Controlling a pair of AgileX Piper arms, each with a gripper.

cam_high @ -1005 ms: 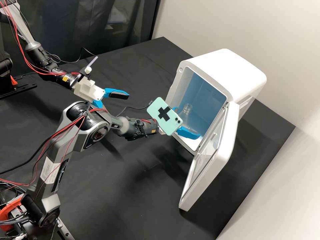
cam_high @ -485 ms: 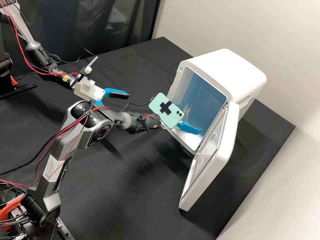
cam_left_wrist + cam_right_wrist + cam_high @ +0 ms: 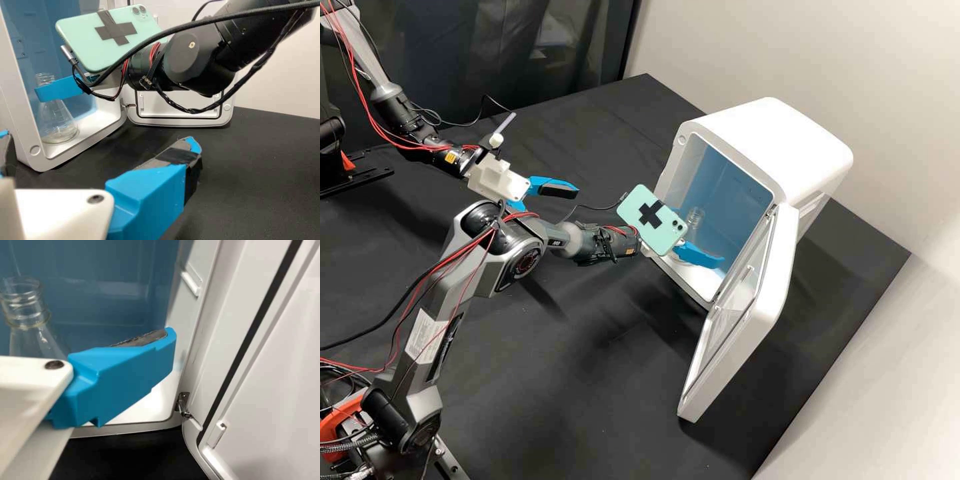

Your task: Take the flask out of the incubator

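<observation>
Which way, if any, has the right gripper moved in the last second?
Yes. The right gripper has risen slightly and gone a little deeper into the incubator, toward the flask, judged against its lower front edge.

High cam looks down over the whole bench from off the arms; both wrist cams, up close, share the incubator.

The bench before me is draped in black cloth. A dark curtain hangs behind it, and a pale wall stands beside it.
</observation>
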